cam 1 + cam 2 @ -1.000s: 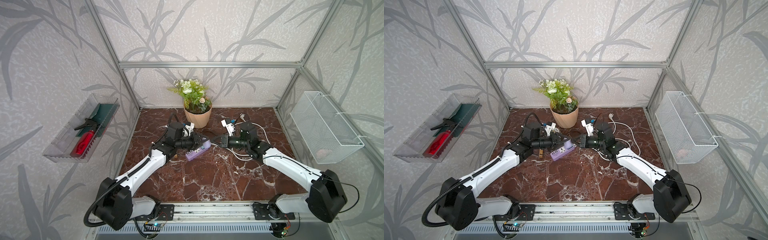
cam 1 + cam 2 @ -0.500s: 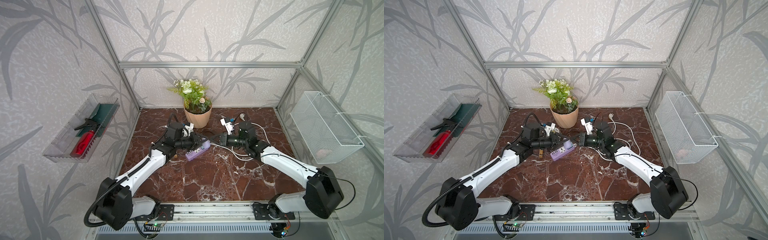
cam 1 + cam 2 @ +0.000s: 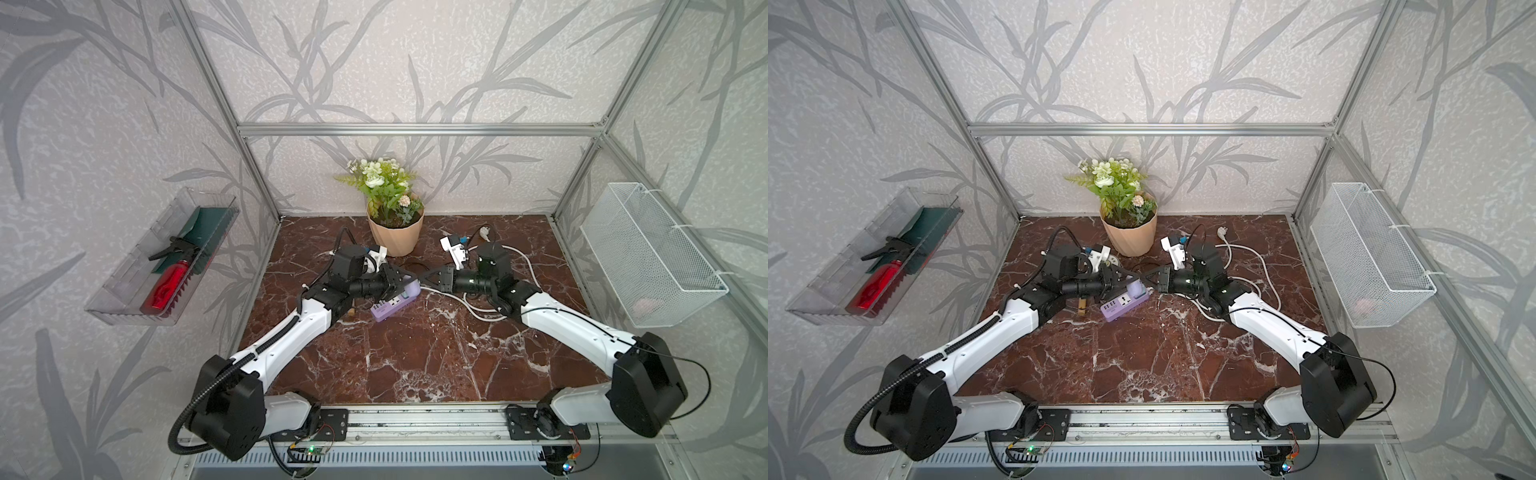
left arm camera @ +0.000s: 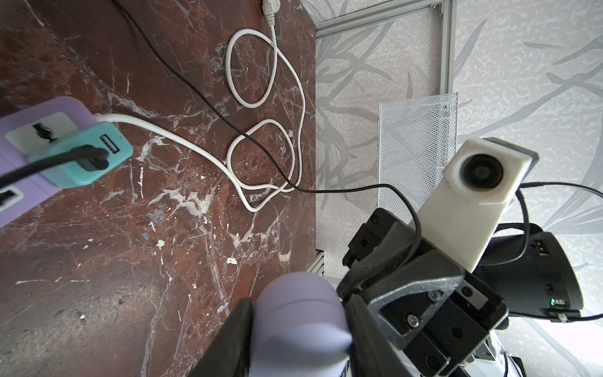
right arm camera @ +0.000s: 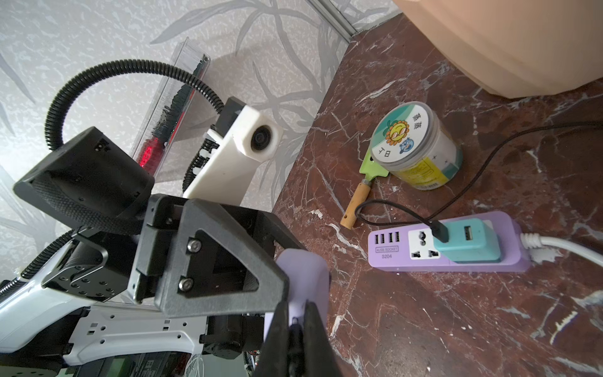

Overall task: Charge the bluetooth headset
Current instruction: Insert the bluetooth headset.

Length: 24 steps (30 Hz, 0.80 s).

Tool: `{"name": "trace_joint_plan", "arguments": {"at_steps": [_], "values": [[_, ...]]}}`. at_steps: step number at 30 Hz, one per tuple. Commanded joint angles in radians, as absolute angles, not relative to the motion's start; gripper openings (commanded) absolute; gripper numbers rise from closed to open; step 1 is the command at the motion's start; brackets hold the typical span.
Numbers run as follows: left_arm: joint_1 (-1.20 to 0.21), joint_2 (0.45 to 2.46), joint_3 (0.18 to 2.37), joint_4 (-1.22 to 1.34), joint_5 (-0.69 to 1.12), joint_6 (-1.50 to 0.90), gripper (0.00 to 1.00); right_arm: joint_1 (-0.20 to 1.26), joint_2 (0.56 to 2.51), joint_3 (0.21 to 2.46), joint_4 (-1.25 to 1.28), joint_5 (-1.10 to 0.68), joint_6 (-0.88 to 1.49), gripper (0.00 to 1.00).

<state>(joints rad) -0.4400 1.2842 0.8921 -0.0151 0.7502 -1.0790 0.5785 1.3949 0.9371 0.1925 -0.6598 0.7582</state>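
L gripper is clamped on the bluetooth headset. The little lavender case is pinched btwn both fingers and held up off the desk, over the R end of the purple power strip. That's mid-desk, a bit toward the back edge.

R gripper comes in from the opposite side, tips right up by the case. Its jaws are nearly closed, pinching the plug end of a black cable. Can't tell if the plug touches the case or sits just short of it, too cramped in the wrist view.

The cable's other end sits in a teal charger cube, itself plugged into the strip. The strip lies flat at an angle, w/ a white cord trailing off in loops toward the R edge.

A peach flower pot stands at the middle of the back edge. Near it, on the L-arm side of the strip, is a small jar w/ a sunflower sticker, and a mini trowel lies w/ its blade right against the jar. Wire basket on the R wall, clear tray w/ a red spray bottle on the L wall.
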Motion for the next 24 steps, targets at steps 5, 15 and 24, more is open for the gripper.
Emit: {"name": "trace_joint_plan", "arguments": {"at_steps": [5, 15, 24], "values": [[-0.437, 1.272, 0.896, 0.071, 0.789, -1.112, 0.08, 0.598, 1.410, 0.984, 0.111, -0.639, 0.698, 0.00], [-0.437, 1.287, 0.889, 0.051, 0.775, -1.111, 0.07, 0.637, 1.376, 1.033, -0.034, -0.538, 0.598, 0.00], [-0.437, 1.292, 0.897, 0.062, 0.774, -1.121, 0.06, 0.675, 1.383, 1.044, -0.025, -0.522, 0.623, 0.00]]}}
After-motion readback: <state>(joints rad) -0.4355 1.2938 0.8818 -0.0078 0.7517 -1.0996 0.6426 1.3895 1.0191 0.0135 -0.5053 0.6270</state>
